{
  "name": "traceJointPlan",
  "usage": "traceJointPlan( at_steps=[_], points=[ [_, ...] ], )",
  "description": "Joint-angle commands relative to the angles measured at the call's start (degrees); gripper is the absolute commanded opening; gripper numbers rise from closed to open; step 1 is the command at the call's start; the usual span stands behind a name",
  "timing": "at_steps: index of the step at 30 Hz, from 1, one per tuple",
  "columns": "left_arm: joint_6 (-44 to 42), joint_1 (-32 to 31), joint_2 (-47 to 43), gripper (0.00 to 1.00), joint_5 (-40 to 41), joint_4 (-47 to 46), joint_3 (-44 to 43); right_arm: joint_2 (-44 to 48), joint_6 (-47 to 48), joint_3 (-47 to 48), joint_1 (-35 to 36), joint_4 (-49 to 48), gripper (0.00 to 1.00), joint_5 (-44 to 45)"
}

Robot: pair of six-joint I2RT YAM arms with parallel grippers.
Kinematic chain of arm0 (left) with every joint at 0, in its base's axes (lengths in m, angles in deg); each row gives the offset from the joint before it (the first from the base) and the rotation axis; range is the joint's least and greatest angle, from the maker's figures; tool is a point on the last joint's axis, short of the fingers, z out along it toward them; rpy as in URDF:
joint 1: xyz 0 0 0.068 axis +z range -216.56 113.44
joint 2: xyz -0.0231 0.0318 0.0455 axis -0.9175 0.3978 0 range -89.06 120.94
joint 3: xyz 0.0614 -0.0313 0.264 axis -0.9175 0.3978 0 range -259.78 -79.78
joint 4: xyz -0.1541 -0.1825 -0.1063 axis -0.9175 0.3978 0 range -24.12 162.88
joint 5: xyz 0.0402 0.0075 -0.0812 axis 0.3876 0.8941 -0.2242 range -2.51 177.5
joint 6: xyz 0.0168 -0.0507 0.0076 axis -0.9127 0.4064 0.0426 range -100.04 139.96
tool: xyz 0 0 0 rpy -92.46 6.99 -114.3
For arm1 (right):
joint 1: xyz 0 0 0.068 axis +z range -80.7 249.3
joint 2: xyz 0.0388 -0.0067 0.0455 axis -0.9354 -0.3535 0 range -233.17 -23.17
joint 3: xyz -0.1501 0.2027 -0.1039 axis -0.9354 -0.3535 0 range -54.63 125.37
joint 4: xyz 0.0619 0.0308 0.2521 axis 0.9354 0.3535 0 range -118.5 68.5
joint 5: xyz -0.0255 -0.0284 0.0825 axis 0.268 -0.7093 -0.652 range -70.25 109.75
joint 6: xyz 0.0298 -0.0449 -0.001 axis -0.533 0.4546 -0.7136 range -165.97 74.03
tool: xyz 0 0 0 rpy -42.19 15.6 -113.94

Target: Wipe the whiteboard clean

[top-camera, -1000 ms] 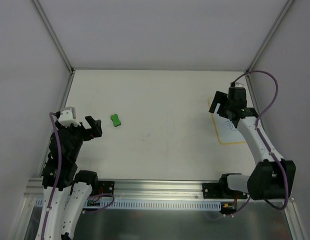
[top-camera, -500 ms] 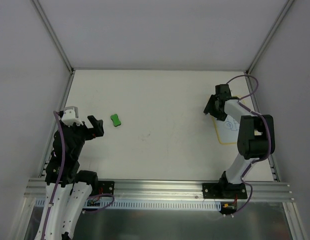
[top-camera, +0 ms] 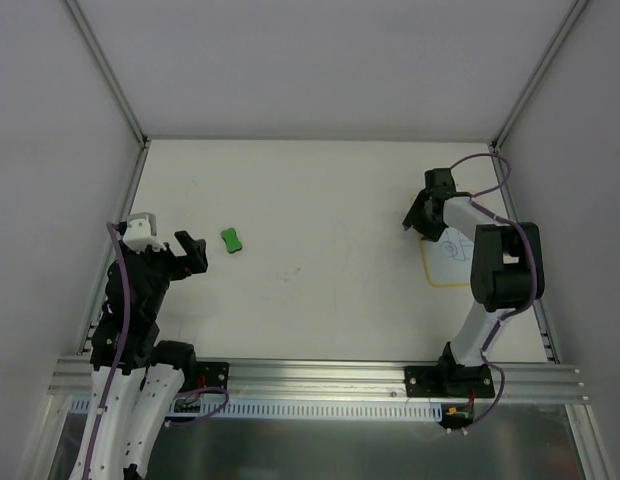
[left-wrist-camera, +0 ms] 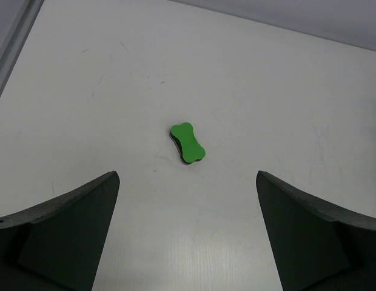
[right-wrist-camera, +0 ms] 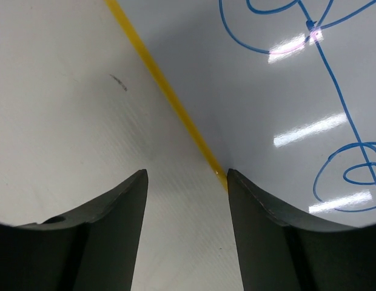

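Our right hand sits low at the left edge of the whiteboard, jaws partly open and holding nothing. In its wrist view the yellow border runs down between the two fingers, so one finger is over the bare counter and the other over the white surface. The board lies flat on the right side of the counter, near the right wall, with the blue drawing unwiped. Our left hand is on the far side of the workspace, spread wide and empty, facing the small green eraser, which lies on the counter ahead of it and well apart from the board. We judge the board to be thin, stiff and light. The bright glare streaks on it suggest a glossy, slippery face, so it would likely skate across the counter under a wiping stroke unless it is held. Because it lies flush, there looks to be little room to slip a finger under it. The border edge where the right hand now is seems the sensible place to pin or pinch it, clear of the ink. The eraser looks light and easy to take, best across its narrow waist.
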Motion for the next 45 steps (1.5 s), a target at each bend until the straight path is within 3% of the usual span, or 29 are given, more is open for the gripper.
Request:
traceJointPlan(
  at_steps=[1,10,16,25,29,34,38,45],
  points=[
    [0.41,-0.29,-0.54,0.98,-0.34,-2.41,0.4,-0.92,-2.34,0.6,4.87,3.14,0.56,-3.89],
    [0.59,-0.29,-0.71,0.98,-0.07,-2.41,0.49,-2.84,-9.1,2.09,24.19,4.9,0.45,-4.42],
    [0.59,-0.29,-1.06,0.97,0.01,-2.32,0.75,-6.71,-15.52,5.87,37.65,4.81,0.45,-4.16],
    [0.85,-0.29,-0.45,0.98,0.37,-2.32,0.84,-11.81,-16.49,19.66,48.3,4.72,0.46,-4.24],
    [0.85,-0.29,-0.18,0.99,0.37,-2.32,0.93,-12.7,-12.98,23.89,49.45,4.9,0.49,-6.35],
    [0.94,-0.29,1.22,0.99,-0.25,-2.32,0.93,-2.43,-4.37,20.57,47.44,4.81,0.52,-0.39],
    [1.02,-0.29,2.8,0.99,-0.51,-2.32,0.49,7.07,-0.59,9.87,40.86,4.72,0.52,3.04],
    [1.11,-0.29,3.94,0.99,-0.78,-2.32,0.4,19.46,1.62,-7.79,30.12,4.81,0.48,0.85]
  ],
)
